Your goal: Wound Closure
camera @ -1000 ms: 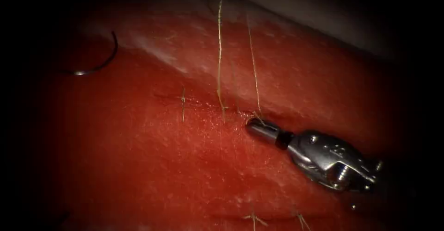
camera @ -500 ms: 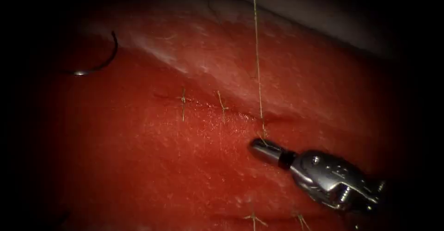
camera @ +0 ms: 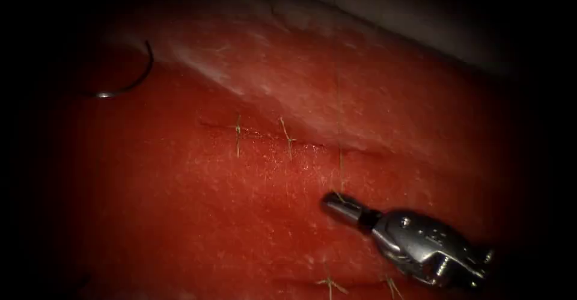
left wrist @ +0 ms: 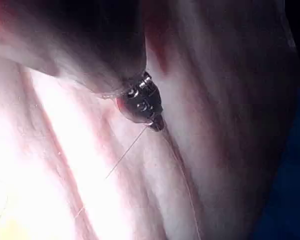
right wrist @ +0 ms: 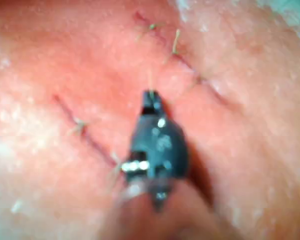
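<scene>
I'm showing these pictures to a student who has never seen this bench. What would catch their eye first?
Probably the right gripper, shut on the thread just below the cut, toward its right end, with the strand rising taut out of the picture. Next, the curved needle lying free on the tissue far left, held by neither tool. The left gripper holds thread too.

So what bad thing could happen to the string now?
The right tool has its jaws shut on the thread, stretched taut from the cut; it might snap or tear the tissue. The needle lies loose on the tissue, left of the cut, and might snag.
</scene>
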`<state>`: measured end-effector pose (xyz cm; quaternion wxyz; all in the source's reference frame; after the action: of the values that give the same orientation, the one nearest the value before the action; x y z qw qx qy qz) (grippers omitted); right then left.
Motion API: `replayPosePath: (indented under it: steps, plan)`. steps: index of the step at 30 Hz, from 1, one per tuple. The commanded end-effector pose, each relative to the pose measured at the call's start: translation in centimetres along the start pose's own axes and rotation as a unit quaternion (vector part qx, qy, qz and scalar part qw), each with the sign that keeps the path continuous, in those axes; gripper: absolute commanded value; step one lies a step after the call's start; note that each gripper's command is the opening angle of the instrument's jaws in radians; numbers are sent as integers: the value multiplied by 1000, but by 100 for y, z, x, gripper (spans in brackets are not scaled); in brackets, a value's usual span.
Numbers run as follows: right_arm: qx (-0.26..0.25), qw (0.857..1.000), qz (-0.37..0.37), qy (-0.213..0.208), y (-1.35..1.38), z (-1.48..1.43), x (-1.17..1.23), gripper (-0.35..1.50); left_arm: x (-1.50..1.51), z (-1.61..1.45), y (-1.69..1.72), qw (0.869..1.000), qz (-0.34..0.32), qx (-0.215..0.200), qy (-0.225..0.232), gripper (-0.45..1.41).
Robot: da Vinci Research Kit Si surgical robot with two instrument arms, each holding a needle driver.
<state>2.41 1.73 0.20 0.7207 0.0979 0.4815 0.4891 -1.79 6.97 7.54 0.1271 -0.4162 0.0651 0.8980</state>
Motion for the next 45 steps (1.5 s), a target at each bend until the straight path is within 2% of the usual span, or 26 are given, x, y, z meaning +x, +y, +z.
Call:
replayPosePath:
  steps: [1,8,11,12,13,14,15,16,17,18,22,26,29,31,32,36,39,43,45]
  plan:
    - [4,1000,-1,-3,-7,10,-7,-35,-8,10,3,1000,-2,-3,2,-35]
    - [8,1000,-3,-9,-10,13,-11,-35,-13,0,-1,1000,-19,-14,6,-35]
    - [30,999,-12,-10,-15,17,-6,-35,-3,-21,3,997,-59,-41,40,-35]
    - [36,999,-15,-3,-17,16,-3,-23,2,-30,5,995,-70,-52,52,-35]
    - [40,999,-17,12,-18,13,7,39,10,-43,6,991,-84,-70,74,-35]
    - [37,999,-16,14,-19,12,12,76,18,-56,6,987,-94,-87,98,-35]
    - [33,999,-30,15,-21,4,30,111,41,-91,9,966,-124,-139,179,-35]
    - [33,999,-30,15,-21,4,30,111,41,-91,9,966,-124,-139,179,-35]
    - [34,999,-38,12,-22,-3,40,120,57,-117,14,946,-139,-177,233,-35]
    - [33,999,-40,11,-23,-6,44,123,63,-128,17,939,-141,-189,251,-35]
    - [45,997,-56,3,-21,-32,61,136,111,-192,52,894,-144,-263,332,-35]
    - [64,996,-60,-4,-9,-43,79,125,142,-226,95,876,-144,-289,359,-35]
    - [57,997,-58,3,6,-37,97,99,154,-244,122,871,-146,-301,359,-35]
    - [58,997,-53,13,17,-30,111,47,159,-257,146,870,-151,-306,355,-35]
    - [59,996,-59,20,22,-25,121,-35,159,-264,164,869,-151,-312,353,-35]
    - [42,996,-69,34,31,-11,139,-35,155,-273,200,872,-153,-314,344,-35]
    - [27,996,-68,53,44,14,148,-35,147,-272,228,874,-157,-316,334,-35]
    - [20,996,-67,62,55,41,151,-35,143,-267,254,874,-160,-324,326,-35]
    - [17,995,-71,67,61,61,144,-35,143,-263,275,872,-164,-329,322,-35]
